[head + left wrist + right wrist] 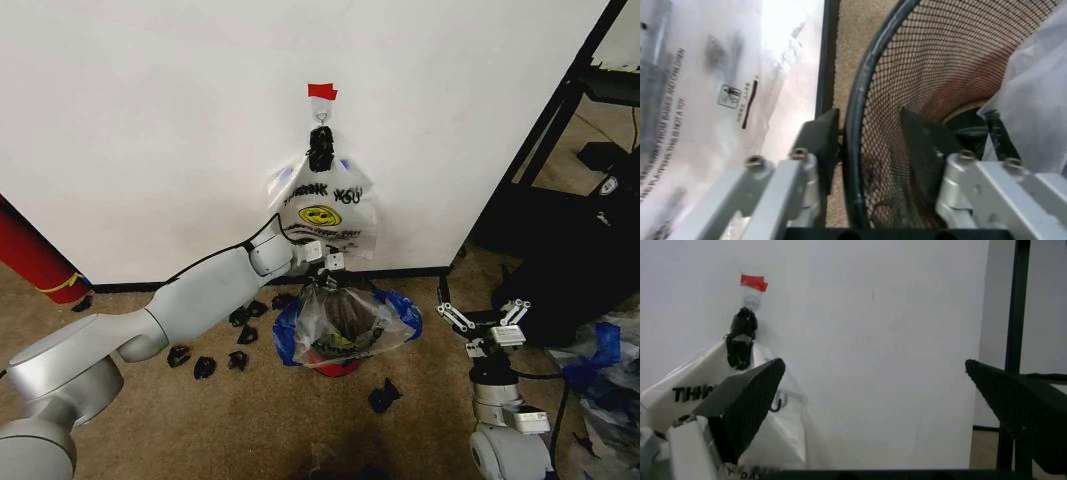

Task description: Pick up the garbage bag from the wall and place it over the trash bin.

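From the head view, the clear garbage bag (345,322) already drapes over the trash bin (340,362), its blue patches spilling past the rim on both sides, so the placing looks largely done; what seems left is seating the film evenly around the rim and releasing it. The left gripper (331,264) sits at the bin's rear edge, just under the white "THANK YOU" bag (322,211), which hangs from one hook (322,112) on the wall (150,120) below one strip of red tape (322,92). The right gripper (486,322) waits well off to the side with its fingers spread and empty. Counted here: one bin, one clear bag, one white bag, and about nine small black scraps (205,366) on the carpet.

In the left wrist view, the left gripper's (875,145) two dark pads straddle the bin's mesh rim (857,125): one pad outside, one inside, with a gap on each side, so they are open around the rim rather than clamped. Clear film (1030,100) lies just beyond the inner pad; the printed white bag (700,100) lies beyond the outer pad.

In the right wrist view, the right gripper (887,390) shows two pads wide apart, holding nothing. Between and beyond them stand the wall (893,340), the single tape strip (753,282) and the white bag's black knot (741,337).
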`<state>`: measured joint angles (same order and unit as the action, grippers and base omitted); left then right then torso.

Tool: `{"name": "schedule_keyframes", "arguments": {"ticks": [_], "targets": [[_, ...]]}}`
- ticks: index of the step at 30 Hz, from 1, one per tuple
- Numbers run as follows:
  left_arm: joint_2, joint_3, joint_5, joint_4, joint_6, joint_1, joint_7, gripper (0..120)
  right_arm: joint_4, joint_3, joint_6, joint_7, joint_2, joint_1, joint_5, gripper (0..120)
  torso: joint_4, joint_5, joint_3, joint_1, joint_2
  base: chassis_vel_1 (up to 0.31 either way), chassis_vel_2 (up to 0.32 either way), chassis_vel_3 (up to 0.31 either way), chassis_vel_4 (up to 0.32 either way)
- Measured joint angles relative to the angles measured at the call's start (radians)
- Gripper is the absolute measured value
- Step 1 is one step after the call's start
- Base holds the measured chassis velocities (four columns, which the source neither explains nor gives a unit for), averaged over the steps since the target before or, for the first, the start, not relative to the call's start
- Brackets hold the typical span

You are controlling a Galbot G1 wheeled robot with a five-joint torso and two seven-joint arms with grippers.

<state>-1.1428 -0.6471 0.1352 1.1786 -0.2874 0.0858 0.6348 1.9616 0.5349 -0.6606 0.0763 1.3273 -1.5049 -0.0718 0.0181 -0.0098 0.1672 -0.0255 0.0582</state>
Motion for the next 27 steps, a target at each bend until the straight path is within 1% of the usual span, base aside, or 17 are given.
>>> {"name": "schedule_keyframes", "arguments": {"ticks": [2,3,4,8,10,11,16,17,18,21,22,24,25,26,27], "targets": [[0.004,0.0,0.003,0.006,-0.005,0.004,-0.006,28,0.0,0.0,-0.002,0.0,0.002,-0.004,0.002,100,0.0,-0.0001,0.0,0.0,0.0,0.0,0.0,0.0,0.0],[0.004,0.0,0.003,0.006,-0.005,0.004,-0.006,28,0.0,0.0,-0.002,0.0,0.002,-0.004,0.002,100,0.0,-0.0001,0.0,0.0,0.0,0.0,0.0,0.0,0.0],[0.008,0.0,0.007,0.011,-0.008,0.006,-0.008,23,0.0,0.0,-0.004,0.0,0.003,-0.006,0.003,100,0.0,0.0,0.0,0.0,0.0,0.0,0.0,0.0,0.0],[0.048,0.007,0.045,0.055,-0.036,0.019,-0.006,11,0.001,0.0,-0.012,0.0,0.006,-0.013,0.006,100,-0.0002,0.0,0.0,0.0,0.0,0.0,0.0,0.0,0.0],[0.058,0.011,0.057,0.068,-0.052,0.024,-0.008,10,0.0,0.0,-0.014,0.0,0.008,-0.015,0.007,100,-0.0002,0.0,0.0,0.0,0.0,0.0,0.0,0.0,0.0],[0.07,0.017,0.073,0.084,-0.074,0.032,-0.016,8,-0.002,0.0,-0.016,0.0,0.009,-0.017,0.008,100,-0.0003,0.0,0.0,0.0,0.0,0.0,0.0,0.0,0.0],[0.124,0.07,0.147,0.167,-0.206,0.084,-0.067,8,-0.014,-0.007,-0.021,0.0,0.012,-0.019,0.014,100,0.0002,-0.0002,0.0,0.0,0.0,0.0,0.0,0.0,0.0],[0.124,0.07,0.147,0.167,-0.206,0.084,-0.067,8,-0.014,-0.007,-0.021,0.0,0.012,-0.019,0.014,100,0.0002,-0.0002,0.0,0.0,0.0,0.0,0.0,0.0,0.0],[0.133,0.082,0.167,0.184,-0.231,0.096,-0.084,7,-0.016,-0.008,-0.022,0.0,0.012,-0.018,0.014,100,0.0001,-0.0003,0.0,0.0,0.0,0.0,0.0,0.0,0.0],[0.162,0.122,0.275,0.246,-0.329,0.139,-0.177,5,-0.024,-0.014,-0.024,0.0,0.012,-0.012,0.016,100,-0.0002,-0.0001,0.0,0.0,0.0,0.0,0.0,0.0,0.0],[0.162,0.122,0.275,0.246,-0.329,0.139,-0.177,5,-0.024,-0.014,-0.024,0.0,0.012,-0.012,0.016,100,-0.0002,-0.0001,0.0,0.0,0.0,0.0,0.0,0.0,0.0],[0.179,0.164,0.401,0.31,-0.419,0.174,-0.288,4,-0.03,-0.018,-0.024,-0.001,0.009,-0.009,0.016,100,0.0,-0.0002,0.0,0.0,0.0,0.0,0.0,0.0,0.0],[0.19,0.195,0.486,0.35,-0.447,0.199,-0.372,4,-0.034,-0.019,-0.023,-0.001,0.005,-0.007,0.016,100,0.0,0.0,0.0,0.0,0.0,0.0,0.0,0.0,0.0],[0.2,0.224,0.559,0.385,-0.457,0.225,-0.45,4,-0.039,-0.021,-0.023,-0.001,0.002,-0.005,0.015,100,0.0001,0.0,0.0,0.0,0.0,0.0,0.0,0.0,0.0],[0.208,0.243,0.609,0.406,-0.46,0.243,-0.498,4,-0.043,-0.021,-0.023,-0.001,0.0,-0.003,0.014,100,0.0001,0.0001,0.0,0.0,0.0,0.0,0.0,0.0,0.0]]}}
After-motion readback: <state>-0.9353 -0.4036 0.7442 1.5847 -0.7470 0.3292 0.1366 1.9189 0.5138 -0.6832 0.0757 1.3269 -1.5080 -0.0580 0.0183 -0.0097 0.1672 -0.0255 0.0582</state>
